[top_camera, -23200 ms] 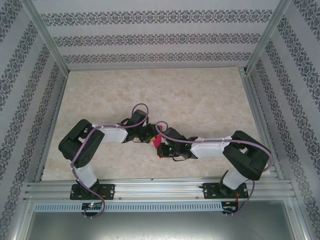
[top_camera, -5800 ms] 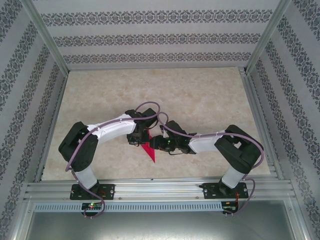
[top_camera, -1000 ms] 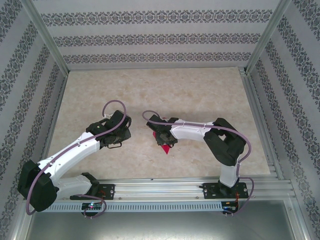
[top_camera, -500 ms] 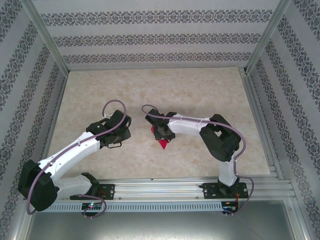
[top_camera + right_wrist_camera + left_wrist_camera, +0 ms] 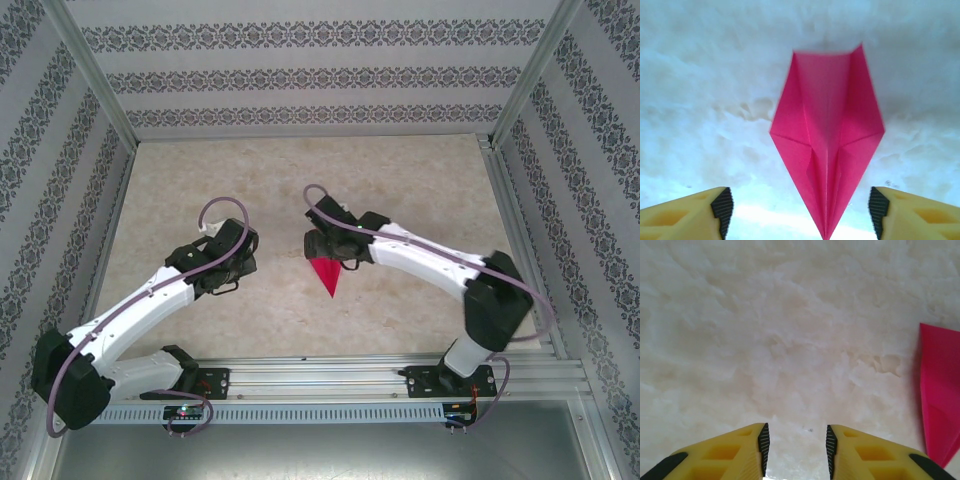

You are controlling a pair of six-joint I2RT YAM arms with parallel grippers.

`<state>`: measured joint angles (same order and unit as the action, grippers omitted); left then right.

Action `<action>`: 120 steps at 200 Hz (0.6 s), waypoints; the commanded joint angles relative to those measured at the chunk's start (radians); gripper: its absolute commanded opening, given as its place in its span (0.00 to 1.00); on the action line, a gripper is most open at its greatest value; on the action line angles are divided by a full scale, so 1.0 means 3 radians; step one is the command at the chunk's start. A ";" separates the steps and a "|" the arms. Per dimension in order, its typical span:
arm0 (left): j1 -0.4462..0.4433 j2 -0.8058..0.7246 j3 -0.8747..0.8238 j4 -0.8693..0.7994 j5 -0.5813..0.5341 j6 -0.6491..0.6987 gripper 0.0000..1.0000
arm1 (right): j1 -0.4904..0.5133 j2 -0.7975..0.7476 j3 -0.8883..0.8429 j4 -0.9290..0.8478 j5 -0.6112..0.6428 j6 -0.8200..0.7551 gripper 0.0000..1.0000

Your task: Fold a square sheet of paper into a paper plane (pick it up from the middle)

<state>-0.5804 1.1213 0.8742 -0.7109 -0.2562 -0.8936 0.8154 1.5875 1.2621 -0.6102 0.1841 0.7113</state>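
1. Top external view: the left gripper (image 5: pixel 232 266) hangs over bare table (image 5: pixel 400 170), left of the paper plane (image 5: pixel 325 273). The left wrist view shows its jaws partly apart with nothing between them.
2. The plane lies near the table's middle, tip toward the arm bases, partly hidden under the right gripper (image 5: pixel 322 245).
3. The right wrist view adds what the overhead cannot: a centre crease, wing folds, and yellow fingers spread wide either side of the tip, gripping nothing.
4. The left wrist view catches one pink edge at its right border.
5. The folding looks finished and the dart set down. Whether every crease lies flat is hard to tell through the blur. Little seems left beyond drawing the arms away.
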 commanded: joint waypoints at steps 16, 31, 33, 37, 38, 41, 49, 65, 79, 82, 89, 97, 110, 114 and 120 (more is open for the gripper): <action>0.0108 -0.0176 0.0047 -0.0133 -0.0806 0.0450 0.68 | -0.0229 -0.0866 -0.0404 -0.0119 0.1111 -0.0245 0.84; 0.0245 -0.0225 -0.0008 -0.0064 -0.1137 0.0633 0.81 | -0.0473 -0.1262 -0.0744 0.0072 0.1520 -0.0456 0.85; 0.0270 -0.0233 -0.0013 -0.0050 -0.1175 0.0655 0.83 | -0.0509 -0.1313 -0.0800 0.0114 0.1577 -0.0487 0.85; 0.0330 -0.0233 -0.0025 -0.0036 -0.1248 0.0692 0.88 | -0.0597 -0.1406 -0.0909 0.0198 0.1684 -0.0544 0.87; 0.0353 -0.0234 -0.0028 -0.0032 -0.1266 0.0695 0.89 | -0.0617 -0.1431 -0.0937 0.0219 0.1704 -0.0560 0.87; 0.0418 -0.0232 -0.0037 -0.0026 -0.1305 0.0714 0.93 | -0.0683 -0.1482 -0.1006 0.0262 0.1746 -0.0612 0.88; 0.0604 -0.0217 -0.0062 0.0058 -0.1328 0.0826 0.99 | -0.0884 -0.1658 -0.1212 0.0462 0.1751 -0.0828 0.89; 0.1020 -0.0147 -0.0210 0.0389 -0.1361 0.1109 1.00 | -0.1299 -0.1860 -0.1689 0.0918 0.1732 -0.1220 0.90; 0.1384 -0.0056 -0.0348 0.0704 -0.1103 0.1171 1.00 | -0.1710 -0.1909 -0.2080 0.1453 0.1544 -0.1521 0.90; 0.1425 -0.0029 -0.0374 0.0796 -0.1093 0.1222 1.00 | -0.1780 -0.1913 -0.2146 0.1540 0.1491 -0.1597 0.90; 0.1464 0.0027 -0.0456 0.1001 -0.1192 0.1321 1.00 | -0.1910 -0.1921 -0.2265 0.1764 0.1344 -0.1723 0.90; 0.1473 0.0081 -0.0568 0.1317 -0.1361 0.1485 1.00 | -0.2043 -0.1906 -0.2394 0.2005 0.1160 -0.1803 0.91; 0.1492 0.0141 -0.0782 0.1925 -0.1484 0.1802 1.00 | -0.2267 -0.1758 -0.2603 0.2468 0.0729 -0.1844 0.90; 0.1506 0.0162 -0.0838 0.2101 -0.1470 0.1887 1.00 | -0.2326 -0.1705 -0.2628 0.2555 0.0605 -0.1864 0.90; 0.1535 0.0203 -0.0926 0.2369 -0.1432 0.1987 1.00 | -0.2363 -0.1580 -0.2647 0.2693 0.0506 -0.1890 0.90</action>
<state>-0.1421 1.1538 0.6746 -0.3672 -0.6323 -0.4969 0.1680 1.0393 0.5152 -0.1139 0.5213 0.2623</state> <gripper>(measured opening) 0.999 0.904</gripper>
